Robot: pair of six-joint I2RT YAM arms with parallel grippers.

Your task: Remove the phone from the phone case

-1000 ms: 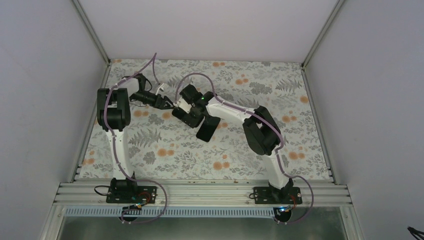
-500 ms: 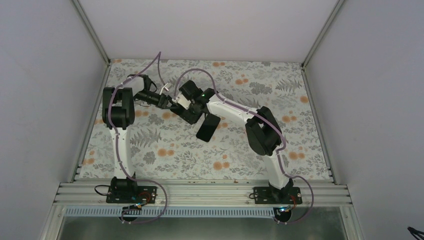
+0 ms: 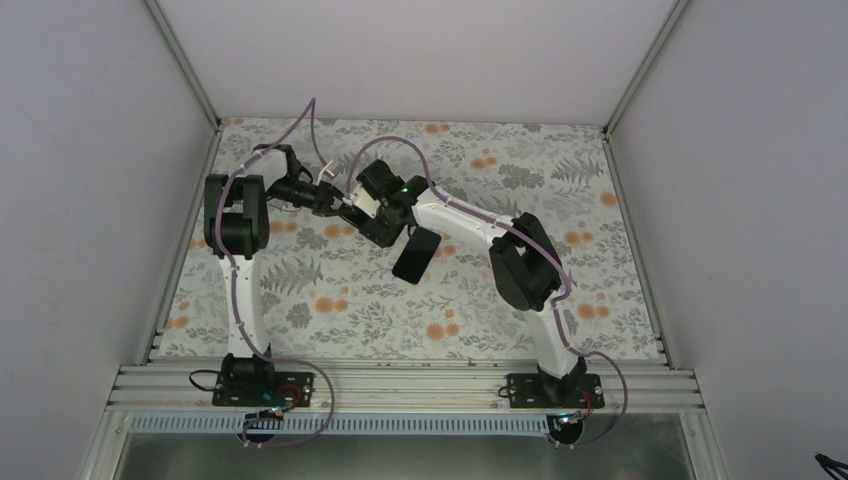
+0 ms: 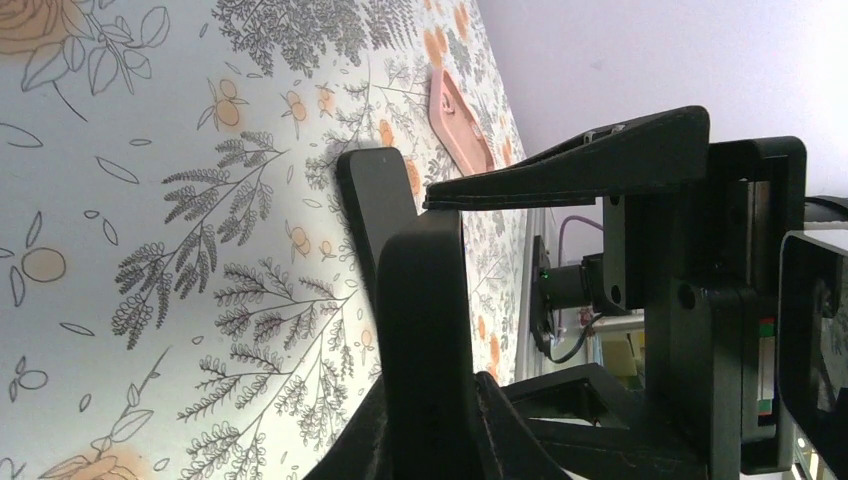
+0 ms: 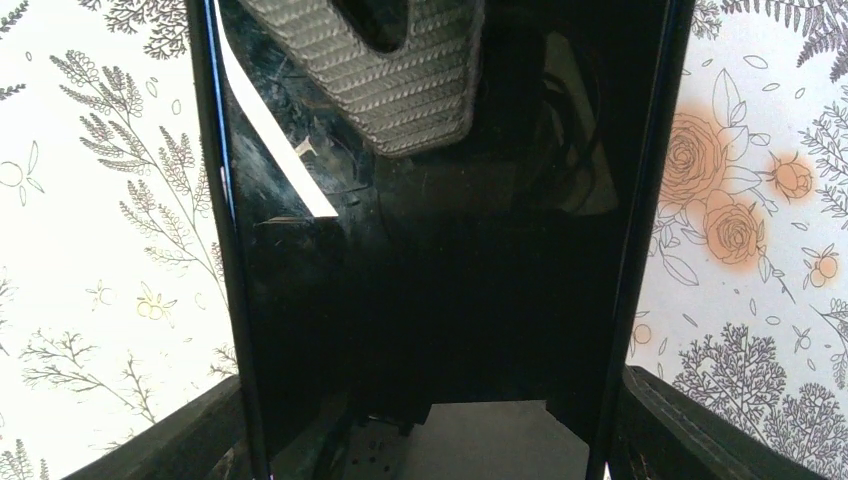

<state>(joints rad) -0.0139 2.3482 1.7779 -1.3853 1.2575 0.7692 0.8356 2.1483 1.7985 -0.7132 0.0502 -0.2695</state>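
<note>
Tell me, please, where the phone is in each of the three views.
Top external: the phone is the black slanted slab between the two grippers.
Left wrist: perhaps the dark rounded slab left of centre; I cannot be sure.
Right wrist: its glossy screen fills the middle.
Shared landmark: the floral tablecloth with orange flowers.

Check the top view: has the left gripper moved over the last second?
Yes, slightly. The left gripper has shifted right, away from the table's left aluminium rail, closing on the right gripper that holds the black phone.
</note>
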